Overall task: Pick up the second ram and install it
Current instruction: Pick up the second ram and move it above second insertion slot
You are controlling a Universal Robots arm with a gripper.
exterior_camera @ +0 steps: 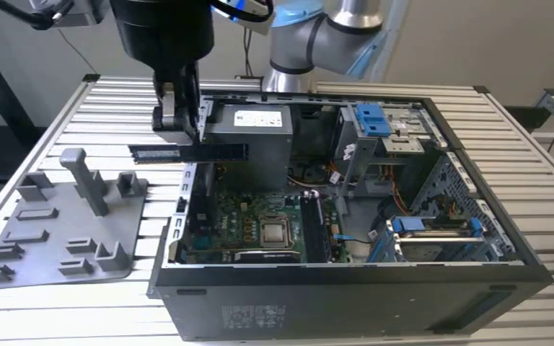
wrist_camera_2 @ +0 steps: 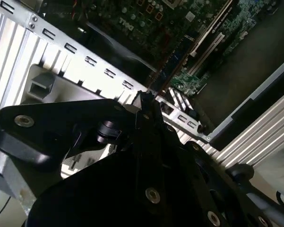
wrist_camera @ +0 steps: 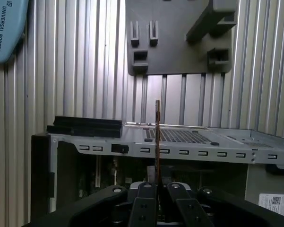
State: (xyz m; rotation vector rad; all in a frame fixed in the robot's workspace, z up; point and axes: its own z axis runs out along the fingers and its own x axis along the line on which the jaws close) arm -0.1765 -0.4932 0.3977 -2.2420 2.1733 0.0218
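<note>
1. Grip: gripper is closed on the second ram. It pinches the stick near mid-length. Stick is on edge w/ long axis level, both ends poking out past the jaws
2. First wrist view: second ram seen edge-on, rising straight from between the fingertips. No tilt that I can make out
3. Position: held in the air over the case wall on the exterior view's left, between the grey plastic holder and the motherboard. It looks apart from both
4. Done, by my read: pick-up, since the stick is lifted clear of the holder
5. Left: install. Stick is not yet over the DIMM slots beside the CPU socket, so not seated
6. Can't tell whether a slot already carries another stick
</note>
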